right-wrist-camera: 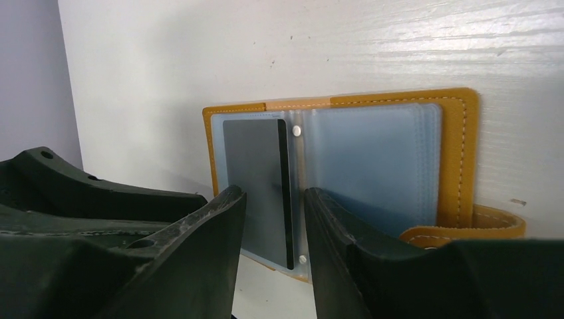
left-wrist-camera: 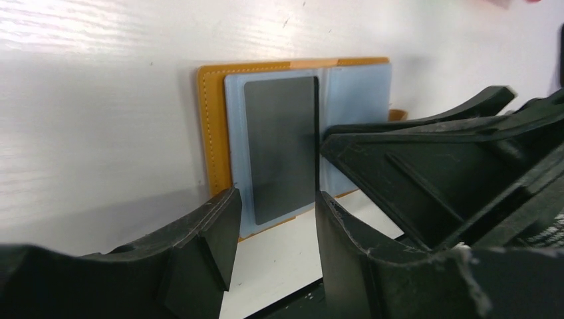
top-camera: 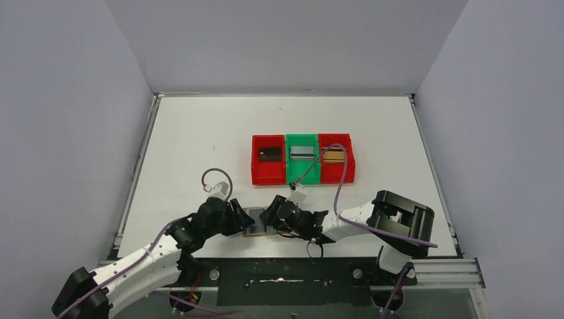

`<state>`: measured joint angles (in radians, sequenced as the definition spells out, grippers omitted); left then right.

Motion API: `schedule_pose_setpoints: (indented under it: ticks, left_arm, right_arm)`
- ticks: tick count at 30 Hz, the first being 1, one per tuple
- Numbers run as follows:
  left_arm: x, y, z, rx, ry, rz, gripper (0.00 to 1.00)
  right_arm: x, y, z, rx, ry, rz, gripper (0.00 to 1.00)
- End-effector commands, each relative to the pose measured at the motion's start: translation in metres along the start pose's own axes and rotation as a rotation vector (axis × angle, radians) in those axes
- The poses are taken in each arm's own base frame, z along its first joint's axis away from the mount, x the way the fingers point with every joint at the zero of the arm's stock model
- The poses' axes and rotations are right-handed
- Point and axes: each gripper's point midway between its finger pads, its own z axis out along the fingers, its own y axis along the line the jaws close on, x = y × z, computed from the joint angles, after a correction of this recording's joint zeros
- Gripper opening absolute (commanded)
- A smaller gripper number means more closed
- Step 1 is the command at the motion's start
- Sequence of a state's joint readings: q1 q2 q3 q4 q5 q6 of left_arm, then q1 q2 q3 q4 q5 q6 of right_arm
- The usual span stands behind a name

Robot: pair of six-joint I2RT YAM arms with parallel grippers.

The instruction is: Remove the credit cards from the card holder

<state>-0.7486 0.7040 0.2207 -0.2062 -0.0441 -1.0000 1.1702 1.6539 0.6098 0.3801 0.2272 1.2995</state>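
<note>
the card holder (top-camera: 257, 222) (left-wrist-camera: 213, 126) (right-wrist-camera: 465, 153) lies open and flat by the desk's (top-camera: 199, 133) near edge, about midway along it, with bare desk to either side. both arms reach low and inward. the left gripper (top-camera: 241, 219) (left-wrist-camera: 276, 199) and right gripper (top-camera: 271, 216) (right-wrist-camera: 273, 196) flank the holder, each with fingers narrowly parted and pinching nothing that shows. a dark card (left-wrist-camera: 279, 146) (right-wrist-camera: 253, 179) sits in the pocket away from the snap tab (right-wrist-camera: 465, 229). mid-desk, a black card (top-camera: 269, 154), silver-grey card (top-camera: 302, 151) and gold-brown card (top-camera: 333, 156) lie in the left red bin (top-camera: 256, 174), green bin (top-camera: 302, 176) and right red bin (top-camera: 350, 169).
</note>
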Motion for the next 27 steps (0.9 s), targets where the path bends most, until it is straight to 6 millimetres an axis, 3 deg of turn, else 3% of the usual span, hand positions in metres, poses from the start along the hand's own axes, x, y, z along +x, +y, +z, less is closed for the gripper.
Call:
schedule_pose_setpoints:
  ticks: [1, 7, 10, 18, 27]
  left_arm:
    - [-0.003, -0.026, 0.006, 0.092, 0.028, 0.044, 0.44]
    - [0.01, -0.011, 0.019, 0.03, 0.087, 0.031, 0.39]
    - [0.013, -0.007, 0.02, 0.027, 0.096, 0.03, 0.31]
    - [0.009, -0.009, 0.014, 0.043, 0.07, 0.03, 0.25]
    - [0.007, -0.017, 0.013, 0.057, 0.082, 0.069, 0.2]
  right_arm:
    - [-0.002, -0.014, -0.002, 0.075, -0.003, -0.048, 0.39]
    - [0.0, -0.013, 0.0, 0.077, 0.012, -0.057, 0.3]
    - [0.001, -0.011, -0.001, 0.064, 0.015, -0.046, 0.28]
    - [-0.002, 0.003, -0.005, -0.006, 0.02, -0.036, 0.26]
    - [-0.005, 0.041, -0.014, -0.219, 0.062, -0.017, 0.24]
